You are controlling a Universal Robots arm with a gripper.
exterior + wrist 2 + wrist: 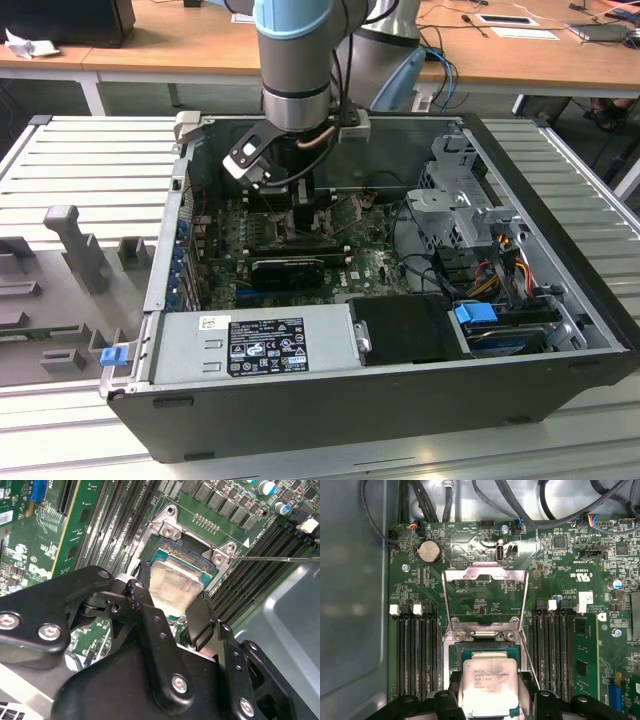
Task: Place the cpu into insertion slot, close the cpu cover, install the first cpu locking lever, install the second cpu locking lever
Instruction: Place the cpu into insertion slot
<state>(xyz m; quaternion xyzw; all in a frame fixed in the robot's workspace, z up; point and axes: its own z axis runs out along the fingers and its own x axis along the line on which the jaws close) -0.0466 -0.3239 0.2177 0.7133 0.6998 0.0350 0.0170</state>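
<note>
Claw (172,591) is open wide on the cpu (489,684), a finger on each side edge, right over the slot (184,547) mid-board between the memory slots (417,650). I can't tell if it's seated. Cover (485,574) is flipped open. Chip print is unreadable. There's a white label (267,343) on the power supply (190,345) at the case's (400,400) near wall. Ribbed metal table (100,160), wooden desks (190,40) beyond.

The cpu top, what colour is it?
Dull silver-beige; the cpu shows best in the first wrist view.
</note>
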